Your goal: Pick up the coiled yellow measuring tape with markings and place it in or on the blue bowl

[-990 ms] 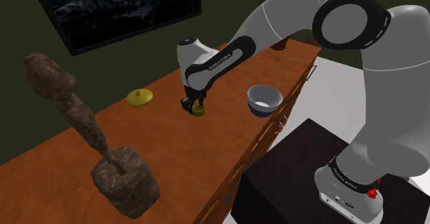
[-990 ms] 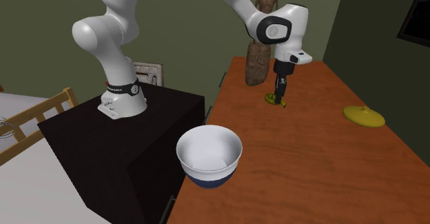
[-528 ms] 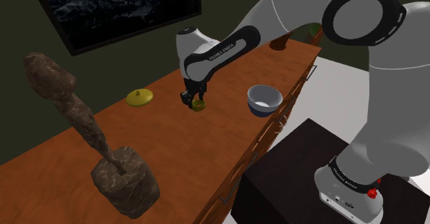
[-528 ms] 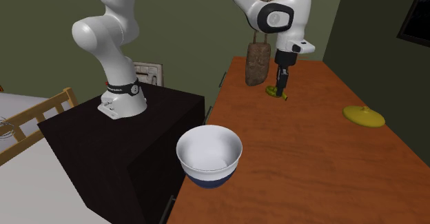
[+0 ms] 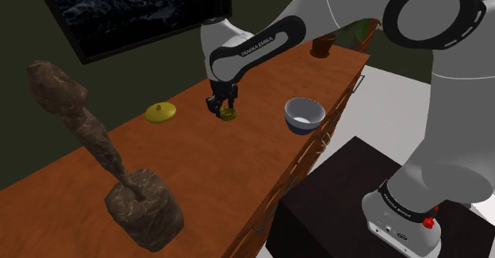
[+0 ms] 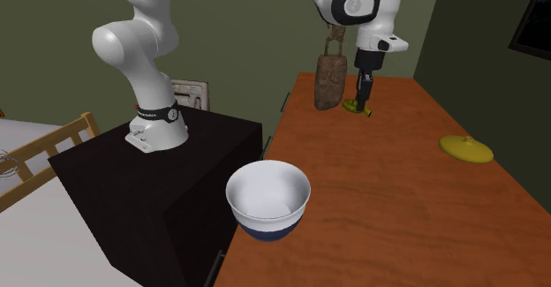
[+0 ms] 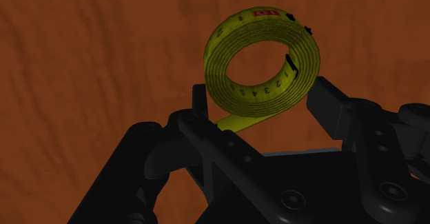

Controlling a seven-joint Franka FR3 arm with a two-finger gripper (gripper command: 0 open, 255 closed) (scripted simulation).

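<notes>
Measuring tape (image 7: pixel 242 95) clasped by the fingers (image 7: pixel 332 107), over brown counter (image 5: pixel 198 161), between yellow lid (image 5: pixel 160 112) and blue bowl (image 5: pixel 301 126)

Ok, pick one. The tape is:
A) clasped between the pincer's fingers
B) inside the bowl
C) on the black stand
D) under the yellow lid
A: in the wrist view the tape sits clasped between the two fingers of the pincer, well apart from the bowl.

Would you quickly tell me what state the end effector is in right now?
End effector: closed, holding the yellow measuring tape.
</notes>
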